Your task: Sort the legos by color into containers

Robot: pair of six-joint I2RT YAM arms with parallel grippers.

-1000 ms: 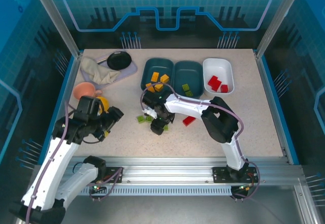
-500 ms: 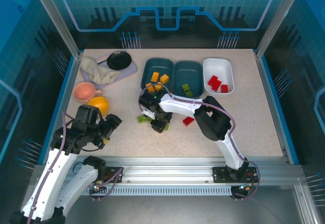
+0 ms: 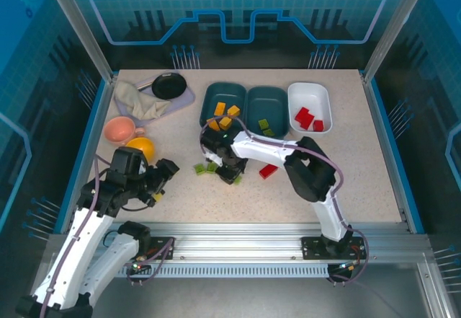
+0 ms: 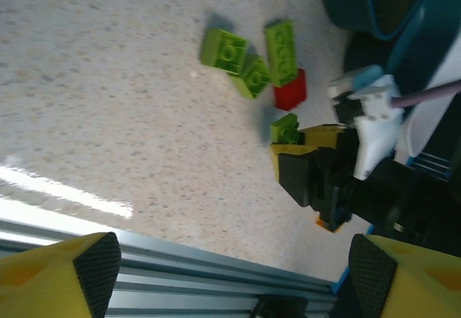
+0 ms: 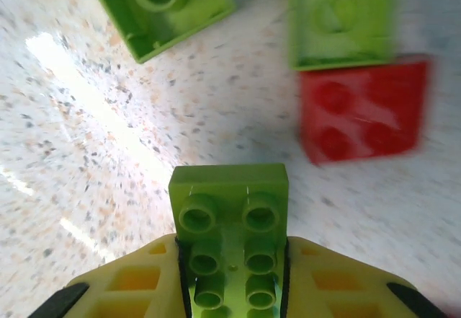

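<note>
- Your right gripper (image 5: 230, 264) has just clamped shut on a green lego brick (image 5: 229, 188), low over the table (image 5: 86, 152).
- Your left gripper (image 3: 159, 179) stays open, well apart.
- That brick likely belongs in the middle teal tray (image 3: 268, 102), which already holds greens.

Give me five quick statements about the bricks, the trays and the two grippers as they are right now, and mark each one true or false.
1. The white tray holds red bricks. True.
2. The right gripper has a red brick between its fingers. False: it is closed on a green brick.
3. The left gripper is open with nothing in it. True.
4. Every red brick is in a tray. False: one loose red brick lies on the table, outside the trays.
5. The orange bricks are in the white tray. False: they are in the left dark tray.
</note>
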